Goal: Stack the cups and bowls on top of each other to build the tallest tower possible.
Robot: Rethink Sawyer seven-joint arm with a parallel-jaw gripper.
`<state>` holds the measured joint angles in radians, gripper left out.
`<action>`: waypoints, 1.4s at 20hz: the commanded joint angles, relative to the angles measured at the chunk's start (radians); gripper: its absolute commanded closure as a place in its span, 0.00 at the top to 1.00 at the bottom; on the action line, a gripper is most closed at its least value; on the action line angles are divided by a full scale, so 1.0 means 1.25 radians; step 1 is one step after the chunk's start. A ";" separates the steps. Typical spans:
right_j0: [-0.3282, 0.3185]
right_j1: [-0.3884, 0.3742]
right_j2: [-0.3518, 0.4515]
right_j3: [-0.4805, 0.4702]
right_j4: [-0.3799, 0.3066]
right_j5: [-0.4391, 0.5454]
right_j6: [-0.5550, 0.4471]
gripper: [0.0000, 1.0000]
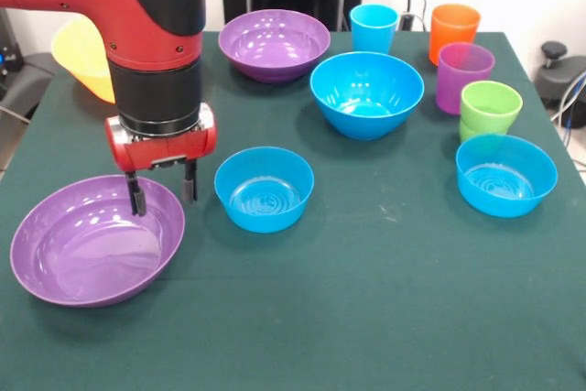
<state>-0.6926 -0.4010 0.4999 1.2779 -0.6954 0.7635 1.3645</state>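
My gripper (162, 196) is open at the far right rim of a wide purple bowl (87, 249) at the front left. One finger (135, 197) is inside the bowl and the other is just outside the rim. A small blue bowl (264, 191) sits right beside it. A second small blue bowl (506, 176) is at the right. The large blue bowl (366, 96) and the other purple bowl (274, 45) stand further back. The yellow bowl (81, 59) is partly hidden behind the arm. The light blue (374, 28), orange (454, 34), purple (464, 78) and green (490, 110) cups stand at the back right. No tower shows; each piece stands alone, except one green cup that sits in another.
The dark green table (366, 309) runs to the front edge. The red and black arm (151, 34) comes down over the left side. Black equipment (560, 70) stands off the table's right edge.
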 commanded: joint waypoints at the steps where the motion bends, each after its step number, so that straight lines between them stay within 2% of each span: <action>1: 0.022 0.001 0.026 0.007 -0.027 0.078 -0.196 1.00; 4: 0.028 0.005 0.015 0.004 -0.042 0.064 -0.185 1.00; 8: 0.044 0.048 -0.008 -0.039 -0.079 0.055 -0.184 1.00; 15: 0.033 0.104 0.004 -0.062 -0.075 0.055 -0.221 1.00; 19: 0.036 0.100 -0.003 -0.058 -0.079 0.056 -0.222 1.00; 21: 0.057 0.091 -0.030 -0.068 -0.118 0.047 -0.214 1.00; 25: 0.060 0.088 -0.038 -0.079 -0.135 0.058 -0.218 1.00; 28: 0.083 0.090 -0.054 -0.099 -0.161 0.061 -0.195 1.00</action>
<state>-0.6516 -0.3138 0.4867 1.2329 -0.7625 0.7635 1.3645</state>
